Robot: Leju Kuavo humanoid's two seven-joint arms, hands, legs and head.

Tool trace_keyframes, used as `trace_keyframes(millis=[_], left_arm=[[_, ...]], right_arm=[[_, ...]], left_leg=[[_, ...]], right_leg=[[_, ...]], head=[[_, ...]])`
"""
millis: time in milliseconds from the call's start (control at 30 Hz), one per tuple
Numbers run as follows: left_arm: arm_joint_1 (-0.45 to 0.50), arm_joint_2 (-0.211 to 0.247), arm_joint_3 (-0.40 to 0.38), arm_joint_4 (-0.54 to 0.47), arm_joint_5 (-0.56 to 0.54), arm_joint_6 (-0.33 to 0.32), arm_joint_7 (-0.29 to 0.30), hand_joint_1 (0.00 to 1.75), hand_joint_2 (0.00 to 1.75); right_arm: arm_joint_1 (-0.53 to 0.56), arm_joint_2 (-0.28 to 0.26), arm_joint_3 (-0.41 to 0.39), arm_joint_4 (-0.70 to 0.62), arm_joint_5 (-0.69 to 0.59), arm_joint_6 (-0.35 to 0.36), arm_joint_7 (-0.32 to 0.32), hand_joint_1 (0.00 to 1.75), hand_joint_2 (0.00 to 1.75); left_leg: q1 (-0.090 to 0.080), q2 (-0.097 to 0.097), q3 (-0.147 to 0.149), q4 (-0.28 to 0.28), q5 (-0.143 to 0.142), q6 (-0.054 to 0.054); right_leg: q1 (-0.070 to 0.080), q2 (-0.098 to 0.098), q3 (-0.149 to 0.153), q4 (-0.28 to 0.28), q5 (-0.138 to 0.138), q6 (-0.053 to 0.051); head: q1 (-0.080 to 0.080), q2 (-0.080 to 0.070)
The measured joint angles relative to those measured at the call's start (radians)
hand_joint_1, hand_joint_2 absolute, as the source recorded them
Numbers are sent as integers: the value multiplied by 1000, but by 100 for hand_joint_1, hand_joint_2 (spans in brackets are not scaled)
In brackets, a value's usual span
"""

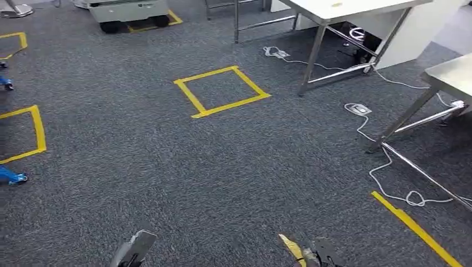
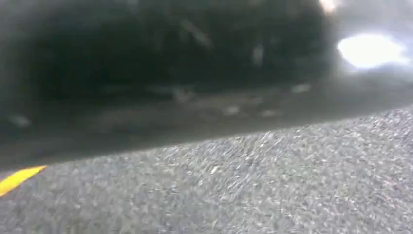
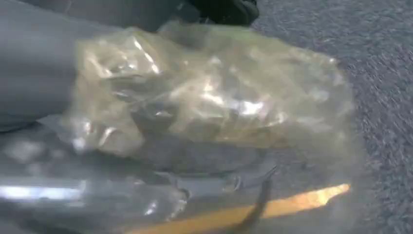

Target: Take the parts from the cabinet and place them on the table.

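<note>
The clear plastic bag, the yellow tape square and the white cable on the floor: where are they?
clear plastic bag [image 3: 209,97], right wrist view, its crinkled middle.
yellow tape square [image 1: 192,96], head view, its left strip.
white cable [image 1: 384,164], head view, a stretch beside the table leg.

Speckled dark grey carpet floor [image 1: 167,178], fine salt-and-pepper fleck all over. Yellow tape square outline [image 1: 221,91] mid-floor; partial yellow tape squares [image 1: 30,133] at left edge; single diagonal yellow tape strip [image 1: 414,228] lower right. White cables [image 1: 384,167] looping over the carpet. Metal-frame tables [image 1: 334,33]: white top on the far one, silver chrome legs. Blue objects [image 1: 11,177] at left edge. White wheeled cart base with black wheels [image 1: 129,12] at top. Clear, yellowish-tinted crinkled plastic bag [image 3: 204,92], glare highlights, grey content showing through. Right hand [image 3: 39,63]: plain grey cover.
</note>
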State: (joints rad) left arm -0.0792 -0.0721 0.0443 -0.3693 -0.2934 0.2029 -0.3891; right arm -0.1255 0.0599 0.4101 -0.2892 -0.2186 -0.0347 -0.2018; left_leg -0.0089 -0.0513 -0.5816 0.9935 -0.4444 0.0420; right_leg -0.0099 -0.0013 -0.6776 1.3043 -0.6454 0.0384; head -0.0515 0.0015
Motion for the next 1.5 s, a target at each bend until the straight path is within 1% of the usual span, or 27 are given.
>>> trace_keyframes(millis=[67, 100, 133, 267, 333, 367, 433, 467, 500, 567, 600, 633, 667, 800, 833, 900, 967, 1033, 1100, 1133, 1167, 1200, 1300, 1367, 1400, 1467, 1500], left_arm=[[2, 0, 0, 0, 0, 0, -3, 0, 0], [1, 0, 0, 0, 1, -1, -7, 0, 0], [0, 0, 0, 0, 3, -4, -10, 0, 0], [8, 3, 0, 0, 11, -15, -27, 0, 0], [9, 6, 0, 0, 11, -15, -32, 0, 0], [6, 5, 0, 0, 11, -15, -34, 0, 0], [3, 2, 0, 0, 13, -15, -36, 0, 0], [6, 2, 0, 0, 18, -15, -37, 0, 0], [8, 2, 0, 0, 24, -15, -39, 0, 0], [7, 2, 5, 0, 34, -15, -43, 0, 0], [5, 2, 8, 0, 37, -16, -45, 0, 0], [1, 2, 10, 0, 42, -16, -45, 0, 0], [-3, -7, 10, 0, 43, -18, -46, 0, 0], [-1, -6, 15, 0, 47, -18, -47, 0, 0], [1, -7, 16, 0, 50, -18, -47, 0, 0], [-3, -8, 18, 0, 50, -18, -48, 0, 0], [-6, -10, 18, 0, 50, -18, -48, 0, 0], [-3, -10, 18, 0, 50, -18, -48, 0, 0], [-3, -13, 19, 0, 50, -22, -47, 0, 0], [-4, -15, 19, 0, 53, -28, -48, 0, 0], [-7, -17, 19, 0, 55, -31, -48, 0, 0], [-8, -16, 20, 0, 56, -34, -48, 0, 0], [-1, -17, 20, 0, 59, -44, -56, 0, 0], [-1, -17, 19, 0, 59, -49, -60, 0, 0], [-6, -17, 19, 0, 57, -50, -60, 0, 0], [-9, -18, 19, 0, 56, -50, -60, 0, 0], [-6, -18, 19, 0, 55, -50, -60, 0, 0]], right_arm=[[-1, 0, 0, 0, 6, 0, -3, 0, 0], [-2, 0, 0, 0, 10, 0, -5, 0, 0], [-2, 0, 0, 0, 12, 0, -7, 0, 0], [-3, 0, 0, -1, 24, 2, -13, 0, 0], [-5, -1, 0, -2, 26, 1, -15, 0, 0], [-3, -1, 0, -2, 27, 2, -15, 0, 0], [3, -1, 0, -1, 27, 2, -15, 0, 0], [5, -1, 0, -1, 27, 2, -15, 0, 0], [5, -1, 0, -1, 29, 3, -15, 0, 0], [4, -1, 0, -1, 30, 4, -15, 0, 0], [3, -1, 0, -2, 32, 5, -16, 0, 0], [3, -1, 0, -2, 34, 6, -16, 0, 0], [2, -2, 0, -1, 37, 7, -17, 0, 0], [-1, -3, 0, -2, 40, 10, -17, 0, 0], [-3, -3, 0, -2, 42, 10, -17, 0, 0], [-5, -3, 0, -2, 42, 10, -18, 0, 0], [1, -3, 0, -2, 42, 10, -17, 0, 0], [6, -3, 0, -2, 42, 10, -17, 0, 0], [2, -3, 0, -2, 42, 10, -17, 0, 0], [1, -4, 0, -2, 45, 10, -17, 0, 0], [-1, -7, 0, -2, 45, 10, -17, 0, 0], [0, -7, 0, -2, 47, 10, -19, 0, 0], [8, -8, 0, -2, 48, 13, -25, 0, 0], [8, -12, 0, -2, 48, 13, -32, 0, 0], [11, -13, 0, -2, 48, 15, -33, 0, 0], [21, -16, 0, -2, 48, 15, -34, 0, 0], [24, -18, 0, -2, 48, 16, -34, 0, 0]], left_leg=[[1, -31, 4, 1, 0, -2], [2, -43, 6, 1, 0, -5], [-3, -54, 4, 3, -1, -12], [5, -97, -13, 2, 9, -42], [3, -6, -30, 51, -30, -46], [6, 21, -63, 121, -70, -52], [14, 39, -136, 275, -137, -61], [18, 40, -153, 313, -143, -64], [20, 42, -146, 302, -126, -67], [24, 59, -73, 165, -48, -69], [25, 91, -19, 72, -10, -69], [19, 143, 7, 20, -18, -69], [11, 136, 8, 12, -18, -55], [6, 84, 2, 8, -16, -27], [13, 68, 6, 6, -12, -21], [12, 50, 5, 6, -11, -13], [6, 18, 5, 6, -13, -8], [1, -13, 8, 6, -13, -8], [-2, -42, 12, 7, -14, -8], [0, -55, 12, 7, -14, -8], [-2, -64, 7, 9, -15, -11], [3, -80, 0, 12, -14, -15], [7, -118, -5, 7, -10, -37], [2, -14, -29, 69, -58, -42], [4, 16, -63, 139, -95, -48], [10, 39, -135, 285, -154, -57], [12, 42, -147, 308, -151, -60]], right_leg=[[-2, 16, 65, -159, 104, -4], [-4, 44, 105, -248, 146, -7], [-6, 86, 127, -293, 138, -9], [-4, 49, 141, -309, 145, -25], [-7, 24, 147, -319, 150, -39], [-5, 8, 148, -319, 149, -42], [-2, -23, 148, -319, 146, -45], [-1, -38, 148, -319, 145, -44], [-1, -50, 149, -319, 144, -43], [-1, -76, 153, -319, 140, -38], [-1, -88, 157, -319, 136, -33], [1, -98, 163, -319, 133, -28], [9, -109, 159, -316, 127, -19], [5, -154, 179, -324, 119, 1], [2, -125, 165, -305, 101, 5], [2, -43, 94, -165, 31, 4], [4, -8, 2, -6, -13, -3], [9, 3, -4, -34, 39, -15], [13, 30, 61, -196, 139, -31], [16, 78, 95, -279, 166, -39], [8, 117, 103, -294, 156, -42], [9, 108, 115, -303, 156, -36], [10, 70, 126, -316, 160, -43], [9, 41, 137, -330, 163, -51], [10, 25, 138, -330, 162, -53], [12, -13, 141, -329, 155, -54], [12, -29, 142, -329, 152, -53]], head=[[0, 0], [0, 0], [0, 0], [-1, 0], [-8, 0], [-13, 0], [-12, 0], [-12, 0], [-12, 0], [-12, 0], [-12, 0], [-12, 0], [-11, 0], [-12, 0], [-7, 0], [1, 0], [2, 0], [1, 0], [0, 0], [0, 0], [-2, 0], [-2, 0], [-1, 0], [-10, 0], [-10, 0], [-9, 0], [-10, 0]])
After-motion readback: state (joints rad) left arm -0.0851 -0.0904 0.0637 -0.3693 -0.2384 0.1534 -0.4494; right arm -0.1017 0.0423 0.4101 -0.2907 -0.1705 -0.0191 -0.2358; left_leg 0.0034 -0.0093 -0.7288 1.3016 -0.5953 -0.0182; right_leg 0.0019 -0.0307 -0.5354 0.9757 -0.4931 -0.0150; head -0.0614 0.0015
